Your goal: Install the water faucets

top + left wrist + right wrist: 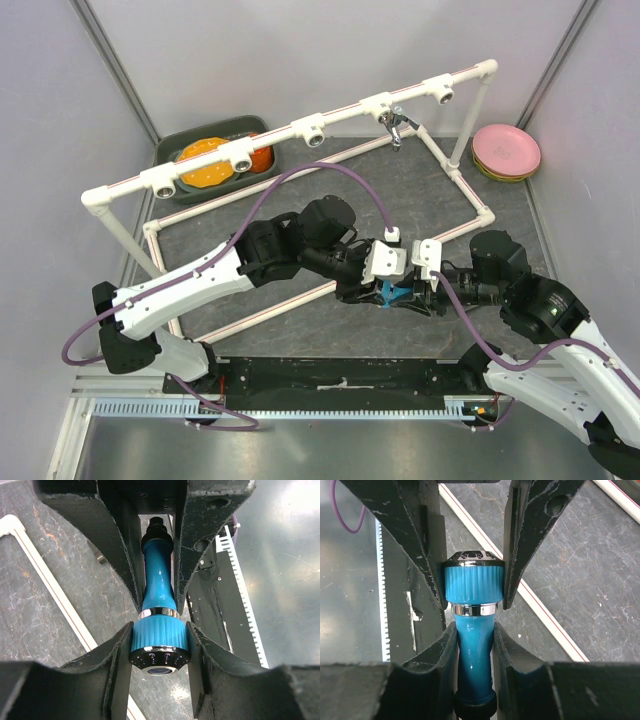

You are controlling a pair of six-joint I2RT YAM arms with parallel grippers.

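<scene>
two faucets. the blue faucet (392, 293) sits at the centre of the top view, high over the mat (300, 220), held between both arms. the chrome faucet (397, 126) hangs from the top rail of the frame (110, 192), right of centre in the upper part of the frame.

two grippers, both closed on the blue faucet. the left gripper (160, 637) clamps its round ribbed cap from both sides. the right gripper (474, 632) pinches the smooth glossy body just behind the cap. the fingers of both are black, rough and scuffed.

the blue faucet is shiny plastic: a slim rounded body, one thin chrome ring, a wider ribbed cap with a dark face ringed by small dots, and a black collar at the other end.

the frame is white round pipe with a thin red stripe. four open sockets (241, 162) along the top rail show dark round mouths; a fifth fitting carries the chrome faucet.

one dark green tray (170, 142) at upper left holds orange and yellow pieces. one stack of pink plates (506, 150) lies at upper right; their count is unclear. the mat is dark and stone-grained.
</scene>
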